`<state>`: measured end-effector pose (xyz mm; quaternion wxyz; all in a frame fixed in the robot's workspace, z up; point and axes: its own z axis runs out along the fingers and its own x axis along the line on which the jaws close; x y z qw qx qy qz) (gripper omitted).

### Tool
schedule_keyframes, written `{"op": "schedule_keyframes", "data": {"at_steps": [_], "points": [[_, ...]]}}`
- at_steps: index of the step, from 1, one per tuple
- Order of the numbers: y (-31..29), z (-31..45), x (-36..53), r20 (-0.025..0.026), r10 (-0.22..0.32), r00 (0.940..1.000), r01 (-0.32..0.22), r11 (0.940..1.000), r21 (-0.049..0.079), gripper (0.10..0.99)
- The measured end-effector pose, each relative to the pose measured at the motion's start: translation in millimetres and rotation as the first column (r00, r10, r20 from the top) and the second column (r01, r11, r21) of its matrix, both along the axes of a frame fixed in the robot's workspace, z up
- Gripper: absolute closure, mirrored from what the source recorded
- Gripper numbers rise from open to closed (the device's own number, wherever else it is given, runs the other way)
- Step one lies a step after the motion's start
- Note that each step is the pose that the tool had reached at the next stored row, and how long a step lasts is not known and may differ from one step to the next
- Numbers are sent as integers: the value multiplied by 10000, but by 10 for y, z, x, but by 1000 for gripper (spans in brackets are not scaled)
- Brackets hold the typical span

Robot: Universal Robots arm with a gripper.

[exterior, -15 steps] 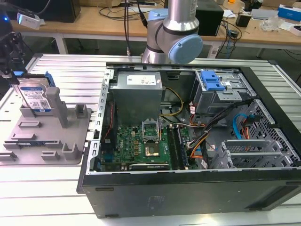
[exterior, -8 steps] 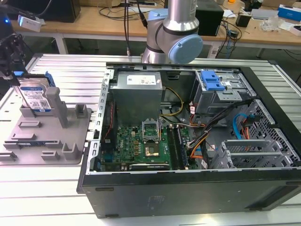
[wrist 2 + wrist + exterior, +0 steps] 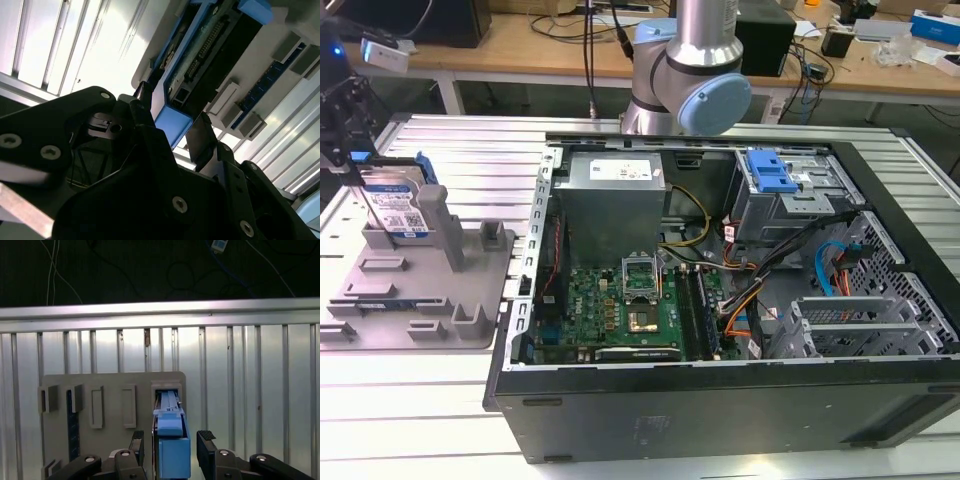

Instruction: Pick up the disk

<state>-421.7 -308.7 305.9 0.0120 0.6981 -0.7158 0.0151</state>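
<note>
Here, your black end effector (image 3: 171, 440) is spread, one finger on each side of the flat silver-metal disk (image 3: 396, 205) with small gaps showing, probably lined up to clamp its faces. The disk stands on edge in a slot at a corner of the grey plastic fixture with upright posts (image 3: 440, 300), which leaves its blue side rails and white-and-blue label reachable.

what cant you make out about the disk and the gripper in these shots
- First wrist view: the open gripper straddles the disk edge-on, so the disk's label face is hidden.
- Exterior view: posts of the grey fixture hide the disk's lower part, and the picture's left edge cuts off the gripper.
- Second wrist view: the gripper's dark body covers much of the fixture.
</note>
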Motion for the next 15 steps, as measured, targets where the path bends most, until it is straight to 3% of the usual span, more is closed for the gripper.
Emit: {"op": "schedule_keyframes", "data": {"at_steps": [3,4,15], "points": [[0,-15,0,0,0,10000,0,10000,0,545],[0,-23,0,-1,0,10000,0,10000,0,631],[0,-65,0,-1,0,10000,0,10000,-1,631]]}}
